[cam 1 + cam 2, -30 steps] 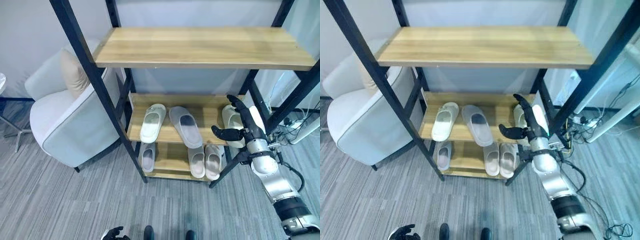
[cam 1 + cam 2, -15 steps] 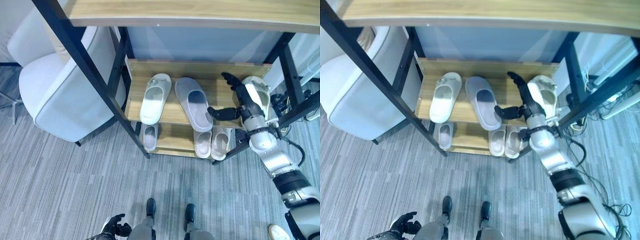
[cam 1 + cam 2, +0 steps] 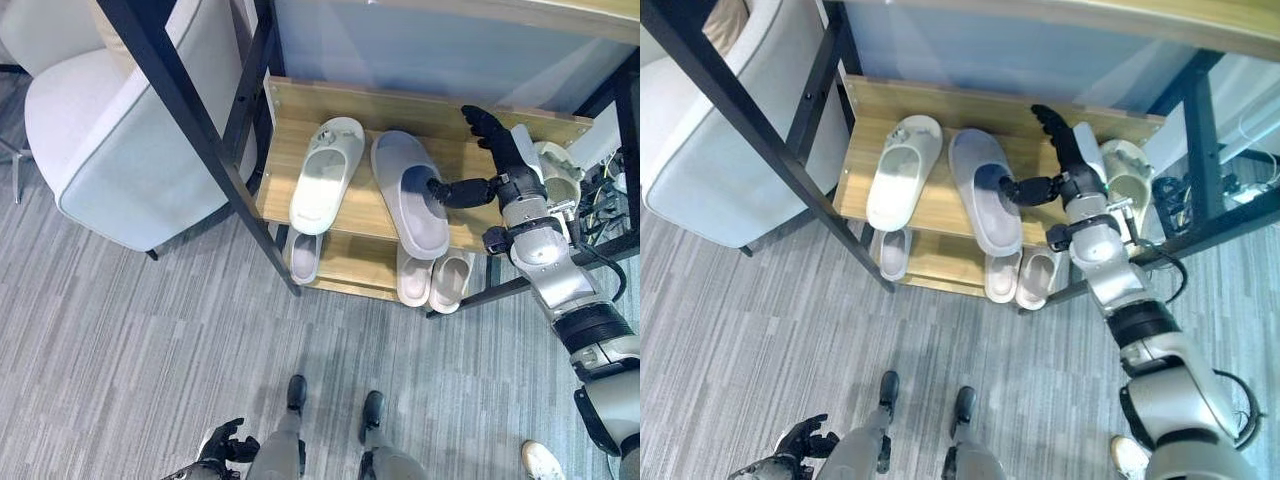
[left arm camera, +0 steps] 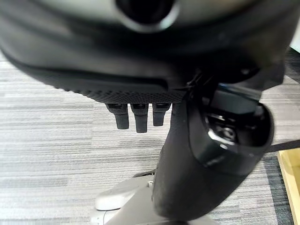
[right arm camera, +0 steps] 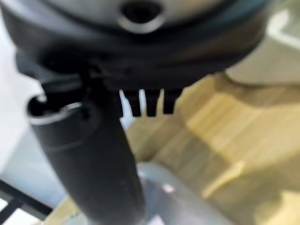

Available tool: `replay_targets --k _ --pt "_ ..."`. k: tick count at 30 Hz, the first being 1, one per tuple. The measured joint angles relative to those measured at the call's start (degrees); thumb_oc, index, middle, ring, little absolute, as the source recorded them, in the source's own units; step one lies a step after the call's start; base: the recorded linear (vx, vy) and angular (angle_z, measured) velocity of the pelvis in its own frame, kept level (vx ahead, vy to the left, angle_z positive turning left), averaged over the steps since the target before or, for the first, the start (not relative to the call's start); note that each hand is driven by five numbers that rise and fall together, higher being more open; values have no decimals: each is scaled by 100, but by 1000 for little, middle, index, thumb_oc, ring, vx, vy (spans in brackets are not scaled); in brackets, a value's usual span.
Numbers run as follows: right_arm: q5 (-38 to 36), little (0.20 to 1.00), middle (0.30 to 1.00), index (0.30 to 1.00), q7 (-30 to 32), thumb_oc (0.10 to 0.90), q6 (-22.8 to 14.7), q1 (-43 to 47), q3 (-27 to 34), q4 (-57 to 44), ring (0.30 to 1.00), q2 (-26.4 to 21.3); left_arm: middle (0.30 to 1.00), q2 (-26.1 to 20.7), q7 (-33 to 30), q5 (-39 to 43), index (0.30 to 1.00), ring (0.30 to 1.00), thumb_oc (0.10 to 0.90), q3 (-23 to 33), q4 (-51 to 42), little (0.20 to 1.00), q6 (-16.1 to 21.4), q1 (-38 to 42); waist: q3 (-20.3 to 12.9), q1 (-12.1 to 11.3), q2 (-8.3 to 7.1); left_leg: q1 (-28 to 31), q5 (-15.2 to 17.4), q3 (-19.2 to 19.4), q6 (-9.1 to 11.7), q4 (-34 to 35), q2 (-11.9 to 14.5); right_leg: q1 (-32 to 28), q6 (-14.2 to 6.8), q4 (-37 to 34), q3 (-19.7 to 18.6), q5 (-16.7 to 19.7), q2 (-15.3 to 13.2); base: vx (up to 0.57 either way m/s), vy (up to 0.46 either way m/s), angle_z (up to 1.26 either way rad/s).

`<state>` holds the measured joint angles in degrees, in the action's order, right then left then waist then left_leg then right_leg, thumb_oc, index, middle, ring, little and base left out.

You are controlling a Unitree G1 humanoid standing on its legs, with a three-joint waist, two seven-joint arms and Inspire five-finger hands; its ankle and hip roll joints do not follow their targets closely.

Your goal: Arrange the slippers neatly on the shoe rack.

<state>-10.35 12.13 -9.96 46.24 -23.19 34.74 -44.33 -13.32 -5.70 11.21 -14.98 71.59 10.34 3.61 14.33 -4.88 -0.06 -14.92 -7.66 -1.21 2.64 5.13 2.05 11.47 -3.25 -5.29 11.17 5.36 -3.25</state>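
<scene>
On the rack's middle wooden shelf (image 3: 370,105) lie a white slipper (image 3: 325,175) and, beside it, a grey slipper (image 3: 410,195) that is turned slightly askew. A second white slipper (image 3: 562,188) sits at the shelf's far right end, partly behind my right hand (image 3: 508,165). That hand is open, fingers straight toward the back of the shelf, and its thumb tip rests at the grey slipper's opening. Three slippers are on the lower shelf: one on the left (image 3: 303,258) and a pair on the right (image 3: 430,280). My left hand (image 3: 222,445) hangs low over the floor, relaxed.
A white armchair (image 3: 110,130) stands close to the rack's left side. A black slanted rack post (image 3: 200,140) crosses in front of the shelf's left end. Another black bar (image 3: 540,280) runs under my right arm. Grey carpet lies in front of the rack.
The camera has tilted down and moved closer to the rack. My right hand has reached left, and its thumb now touches the grey slipper. The slippers have not moved.
</scene>
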Motion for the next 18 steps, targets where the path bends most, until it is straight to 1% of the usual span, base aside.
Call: replay_targets --k 1,4,5,7,14,17,18 --pt "-12 900 900 900 0 800 0 10 0 62 900 0 900 1 0 3 900 900 800 0 -3 900 7 13 10 -27 -6 -18 -1 -10 0 0 -2 12 0 0 11 0 0 16 -5 6" --pt "-132 900 900 900 8 800 -5 76 17 106 900 -7 900 -10 -6 7 900 900 800 0 -19 900 68 114 232 -49 -16 -40 -31 -98 3 -1 -1 -3 0 1 94 0 -1 22 -13 12" --pt "-162 606 606 606 20 604 -9 87 20 106 606 -7 900 -19 -6 9 900 900 800 0 -37 900 74 141 285 -51 -23 -62 -38 -126 4 -1 -1 4 0 1 117 0 -1 27 -9 15" --pt "-160 300 300 300 29 400 -10 92 18 107 300 -8 900 -25 -6 8 900 900 800 -7 -61 900 74 137 301 -63 -29 -72 -39 -149 3 -1 -4 3 0 1 129 0 -2 19 -5 7" --pt "-116 300 300 300 177 400 -30 121 48 96 300 -7 900 -45 -11 2 900 900 800 -23 -97 900 77 140 317 -67 -57 -93 -46 -192 8 0 -11 2 0 1 149 -1 -4 19 -3 2" --pt "-97 300 300 300 315 400 -45 -164 471 -115 300 45 900 -44 -26 -4 900 900 800 -20 -150 900 69 144 319 -71 -61 -92 -53 -230 13 0 -13 -16 0 1 182 -1 -4 39 -2 7" --pt "-8 300 300 300 404 400 -64 -648 943 -579 300 126 900 -44 -44 -10 900 900 800 -1 -208 900 67 137 324 -73 -69 -79 -56 -266 15 -1 -12 -51 -5 1 212 -5 -3 56 -19 15"
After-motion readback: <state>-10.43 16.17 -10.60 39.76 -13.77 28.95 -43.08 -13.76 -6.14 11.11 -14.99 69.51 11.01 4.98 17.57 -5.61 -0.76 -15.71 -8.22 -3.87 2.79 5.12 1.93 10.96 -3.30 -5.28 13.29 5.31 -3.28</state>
